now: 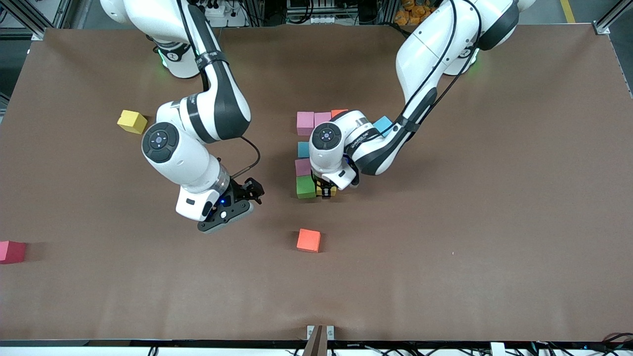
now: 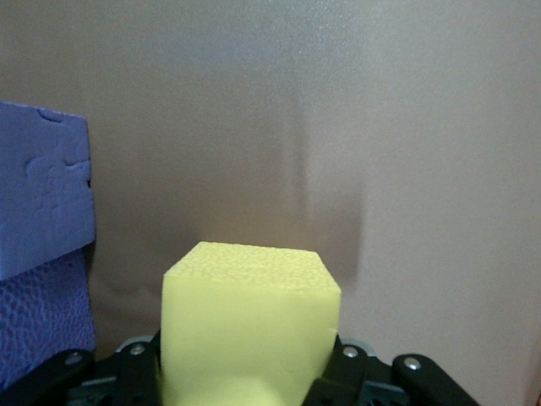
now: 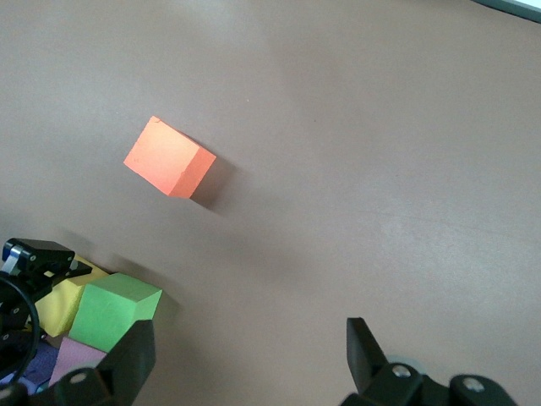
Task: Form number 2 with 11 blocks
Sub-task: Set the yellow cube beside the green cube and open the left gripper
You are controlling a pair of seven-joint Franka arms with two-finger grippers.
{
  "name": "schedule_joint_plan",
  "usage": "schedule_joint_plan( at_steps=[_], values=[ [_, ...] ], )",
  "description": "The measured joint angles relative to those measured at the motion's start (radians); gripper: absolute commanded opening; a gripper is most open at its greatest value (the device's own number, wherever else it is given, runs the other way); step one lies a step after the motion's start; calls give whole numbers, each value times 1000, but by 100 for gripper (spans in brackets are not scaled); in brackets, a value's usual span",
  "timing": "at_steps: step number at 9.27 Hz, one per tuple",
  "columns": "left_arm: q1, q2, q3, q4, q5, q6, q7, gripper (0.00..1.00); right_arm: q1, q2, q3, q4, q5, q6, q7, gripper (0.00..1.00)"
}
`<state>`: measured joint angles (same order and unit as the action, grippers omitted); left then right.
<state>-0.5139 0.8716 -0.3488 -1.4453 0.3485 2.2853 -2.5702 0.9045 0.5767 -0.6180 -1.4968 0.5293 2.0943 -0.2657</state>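
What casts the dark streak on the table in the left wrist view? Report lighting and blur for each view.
Left wrist view: the streak looks like shadow from the left gripper holding the yellow block; purple block soft. Right wrist view: orange block sharp, with a soft shadow. Front view: even light, no glare.

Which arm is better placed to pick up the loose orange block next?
Probably the right: its gripper is open and empty, near the orange block. The left gripper is shut on a yellow block.

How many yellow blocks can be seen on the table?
2. One yellow block lies alone toward the right arm's end. The other is in the left gripper, beside the green block. Others may be hidden.
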Motion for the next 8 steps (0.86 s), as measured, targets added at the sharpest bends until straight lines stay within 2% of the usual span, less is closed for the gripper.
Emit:
schedule_joint_plan(
  at_steps=[8],
  values=[
    [-4, 23, 8, 16, 0, -36, 0, 100, -1, 0, 0, 0, 0, -4, -3, 100]
  ],
)
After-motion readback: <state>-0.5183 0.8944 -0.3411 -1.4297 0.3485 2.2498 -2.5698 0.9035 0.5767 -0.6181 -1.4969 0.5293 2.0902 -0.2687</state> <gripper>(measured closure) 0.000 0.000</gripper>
